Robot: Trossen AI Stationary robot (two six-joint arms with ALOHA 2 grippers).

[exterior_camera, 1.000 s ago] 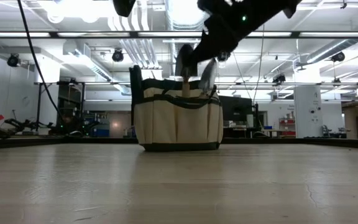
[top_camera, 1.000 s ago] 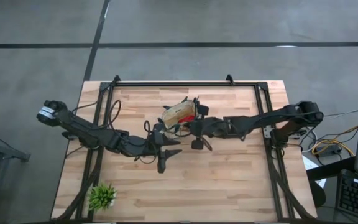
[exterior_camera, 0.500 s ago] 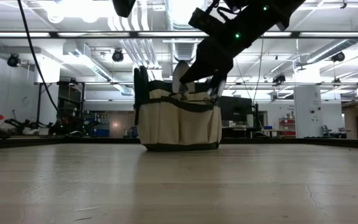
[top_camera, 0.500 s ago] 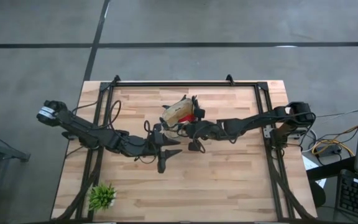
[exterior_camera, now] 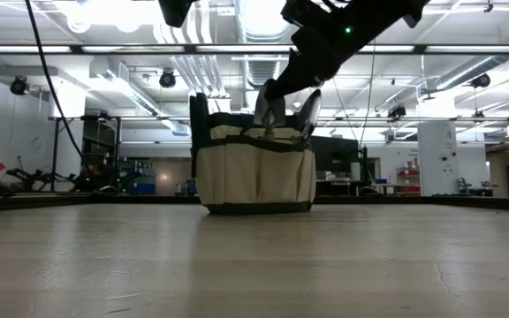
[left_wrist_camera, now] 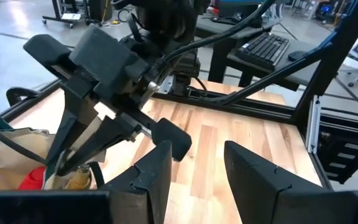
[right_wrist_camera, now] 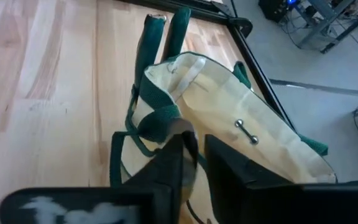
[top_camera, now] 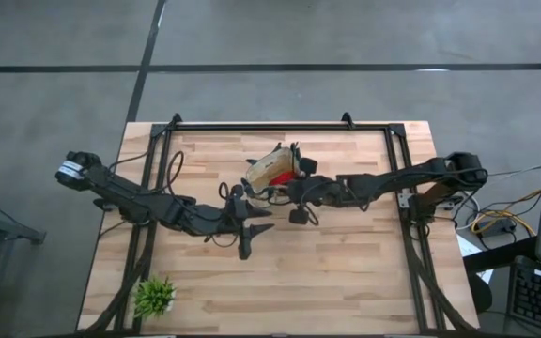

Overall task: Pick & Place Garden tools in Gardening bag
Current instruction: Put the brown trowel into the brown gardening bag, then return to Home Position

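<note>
From my station, the left gripper waits over mid-table, fingers spread, holding nothing. The gardening bag stands upright toward the table's far edge, something red inside. My right gripper hangs at the bag's rim, fingers slightly parted; whether they hold anything, I cannot tell.

One gardening bag, one red item inside it, one potted plant, two robot arms
</note>
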